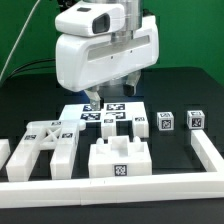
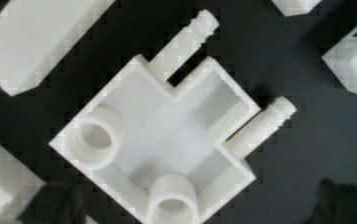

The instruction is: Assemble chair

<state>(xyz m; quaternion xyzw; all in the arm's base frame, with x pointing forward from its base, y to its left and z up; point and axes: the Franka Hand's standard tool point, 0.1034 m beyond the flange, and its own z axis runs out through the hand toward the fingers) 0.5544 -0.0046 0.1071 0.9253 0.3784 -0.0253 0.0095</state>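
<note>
My gripper (image 1: pixel 115 93) hangs open and empty just above a flat white chair plate (image 2: pixel 157 115) with two round posts and two ridged pegs. In the wrist view the gripper (image 2: pixel 193 212) straddles the plate's near corner, with its dark fingertips (image 2: pixel 42 205) apart at either side and not touching it. In the exterior view tagged white pieces (image 1: pixel 108 116) lie under the gripper. A slotted frame (image 1: pixel 42 145) lies at the exterior view's left and a notched block (image 1: pixel 118 160) at the front middle. Two small cubes (image 1: pixel 165 122) (image 1: pixel 195 119) stand at the right.
A long plain white border rail (image 1: pixel 120 190) runs along the front and up the exterior view's right side (image 1: pixel 210 150). The large white robot body (image 1: pixel 105 45) hides the back middle. More white parts (image 2: pixel 42 40) (image 2: pixel 353 70) lie around the plate in the wrist view.
</note>
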